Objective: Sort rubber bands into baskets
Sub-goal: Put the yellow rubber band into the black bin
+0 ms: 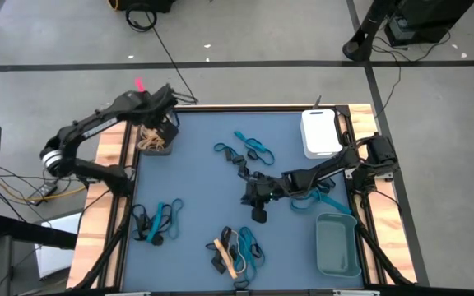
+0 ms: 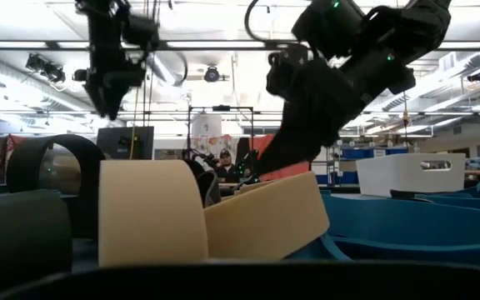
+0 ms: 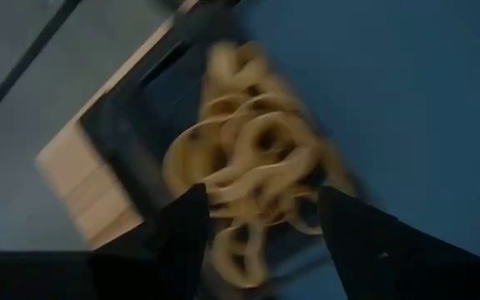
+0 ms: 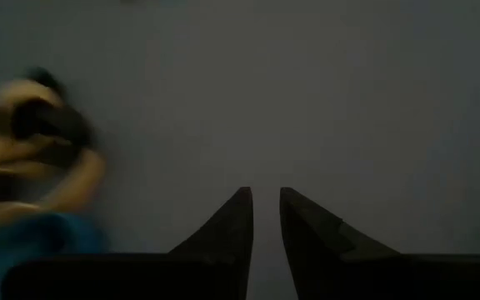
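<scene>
On the blue mat, loose rubber bands lie in groups: teal and black ones (image 1: 245, 152) at the far middle, teal and black ones (image 1: 156, 222) at the near left, and a tan, black and teal heap (image 1: 235, 249) near the front. A dark basket (image 1: 158, 140) at the far left holds tan bands (image 3: 248, 154). My left gripper (image 3: 261, 193) hangs open above it, nothing between its fingers. My right gripper (image 4: 265, 193) stays low over the mat's middle (image 1: 256, 196), its fingers a narrow slit apart with nothing seen between them.
A white basket (image 1: 320, 131) stands at the far right and a grey-teal basket (image 1: 337, 245) at the near right. Teal bands (image 1: 323, 200) lie under the right arm. A wooden frame (image 1: 108, 168) borders the mat. Cables run along both sides.
</scene>
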